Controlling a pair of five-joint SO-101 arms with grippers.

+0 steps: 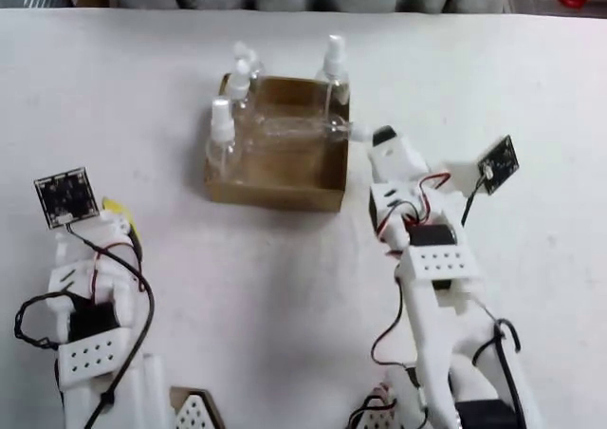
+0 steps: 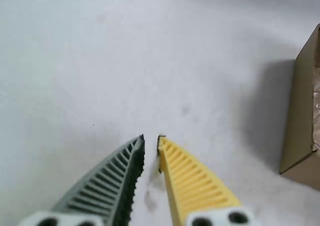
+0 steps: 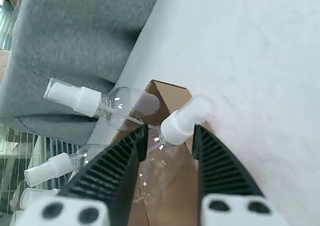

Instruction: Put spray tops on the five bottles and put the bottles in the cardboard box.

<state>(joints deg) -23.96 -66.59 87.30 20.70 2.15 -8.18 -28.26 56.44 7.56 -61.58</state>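
**Fifth bottle lying in the box, right pincer around its spray top**

The fifth bottle [image 1: 294, 130] lies on its side inside the box [image 1: 275, 199]. Its spray top [image 1: 358, 132] pokes over the box's 3 o'clock rim. Four other bottles [image 1: 223, 135] stand upright in the box with their tops on, three along the 9-to-11 o'clock side and one at the 1 o'clock corner.

Your right pincer [image 3: 169, 128] sits just off the box at 3 o'clock. Its jaws are narrowly apart on either side of that spray top, with a sliver of gap on one side.

Your left pincer [image 2: 151, 137] is well away, at about 8 o'clock from the box. It is low over the bare worktop [image 1: 285, 306] and all but closed on nothing.
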